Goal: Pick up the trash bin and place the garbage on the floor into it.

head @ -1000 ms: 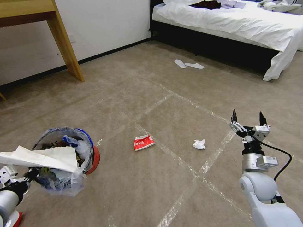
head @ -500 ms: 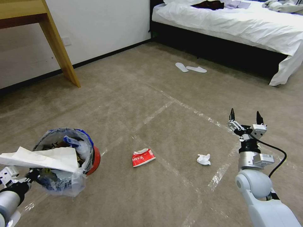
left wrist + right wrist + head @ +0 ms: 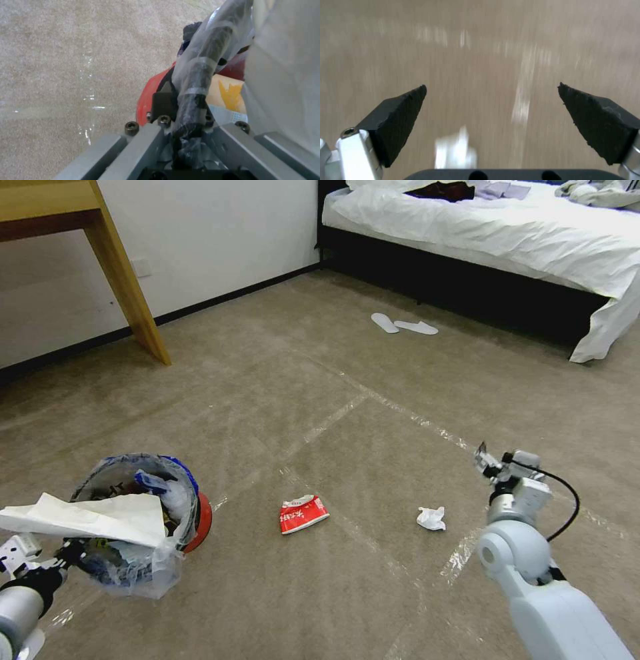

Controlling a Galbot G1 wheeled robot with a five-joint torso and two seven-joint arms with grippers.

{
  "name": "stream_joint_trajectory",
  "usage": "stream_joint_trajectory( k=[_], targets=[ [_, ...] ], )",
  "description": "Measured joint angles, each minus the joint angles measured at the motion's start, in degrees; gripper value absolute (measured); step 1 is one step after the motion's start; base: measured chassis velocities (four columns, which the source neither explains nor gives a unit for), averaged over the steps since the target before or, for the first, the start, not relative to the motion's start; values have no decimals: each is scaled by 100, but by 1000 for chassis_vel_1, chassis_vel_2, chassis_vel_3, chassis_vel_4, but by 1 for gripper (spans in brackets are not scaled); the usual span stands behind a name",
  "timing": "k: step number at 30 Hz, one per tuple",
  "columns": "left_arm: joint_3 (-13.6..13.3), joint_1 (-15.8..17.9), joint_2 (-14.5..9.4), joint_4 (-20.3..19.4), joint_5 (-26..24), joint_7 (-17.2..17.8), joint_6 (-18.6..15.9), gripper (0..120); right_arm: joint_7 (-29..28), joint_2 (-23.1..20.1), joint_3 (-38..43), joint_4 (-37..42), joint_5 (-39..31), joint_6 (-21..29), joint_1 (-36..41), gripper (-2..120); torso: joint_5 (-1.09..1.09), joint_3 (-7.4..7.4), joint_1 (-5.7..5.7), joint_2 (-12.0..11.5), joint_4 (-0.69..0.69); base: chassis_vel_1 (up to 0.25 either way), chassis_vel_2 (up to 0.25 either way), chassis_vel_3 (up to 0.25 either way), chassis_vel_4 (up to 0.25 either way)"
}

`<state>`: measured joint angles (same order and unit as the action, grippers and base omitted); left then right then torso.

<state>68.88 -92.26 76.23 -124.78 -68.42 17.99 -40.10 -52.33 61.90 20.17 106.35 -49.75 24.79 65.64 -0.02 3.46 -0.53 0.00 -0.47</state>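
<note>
1. While the left gripper [image 3: 67, 551] sits at the lower left of the head view, its fingers are clamped on the bag-wrapped rim of the trash bin [image 3: 137, 513]; the left wrist view shows that rim [image 3: 196, 82] pinched between the jaws.
2. Lifted and tilted, the bin shows its red body [image 3: 202, 520] on the side facing frame centre, and a large white paper sheet [image 3: 87, 515] lies across its mouth, sticking out toward the left edge.
3. On the floor [image 3: 333, 400], a beige carpet crossed by shiny tape lines [image 3: 393, 410], two pieces of garbage lie at lower centre: a red wrapper [image 3: 303, 514] and, to its right and well apart, a white tissue wad [image 3: 431, 518].
4. At right of centre the right gripper [image 3: 497, 463] hangs above the carpet, just right of the tissue wad; in the right wrist view its black fingertips [image 3: 400, 112] stand wide apart with nothing between them, and a blurred white patch [image 3: 455, 150] shows low in that frame.
5. Across the top of the head view are a wooden table leg [image 3: 127, 287], a bed [image 3: 500, 233] and a pair of white slippers [image 3: 403, 324].
</note>
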Motion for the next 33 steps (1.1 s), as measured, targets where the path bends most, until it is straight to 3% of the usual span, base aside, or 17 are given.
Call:
stream_joint_trajectory(
  k=[1, 3, 12, 16, 33],
  targets=[
    [0, 0, 0, 0, 0, 0, 0, 0, 0, 0, 0, 0, 0, 0, 0, 100, 0, 0, 0, 0, 0, 0, 0, 0, 0],
    [-20, 14, 36, 58, 51, -17, 15, 0, -521, 284, -516, -382, -585, 231, -67, 100, 2, 0, 0, 0, 0, 0, 0, 0, 0],
    [-75, 15, 67, 78, 111, -48, 32, 0, -614, 662, -834, -1224, -832, 329, -413, 100, 1, 1, 0, 0, -1, 0, 0, 0, 0],
    [-70, -26, 75, 79, 120, -64, 37, 0, -500, 780, -1072, -2105, -856, 290, -849, 100, 2, 1, 0, 0, 0, 0, 0, 0, 0],
    [-27, -90, 72, 30, 103, -76, 54, 0, 182, 1077, -1534, -3996, -552, -150, -2050, 100, 2, 1, 0, 0, 0, 0, 0, 0, 0]
  ],
)
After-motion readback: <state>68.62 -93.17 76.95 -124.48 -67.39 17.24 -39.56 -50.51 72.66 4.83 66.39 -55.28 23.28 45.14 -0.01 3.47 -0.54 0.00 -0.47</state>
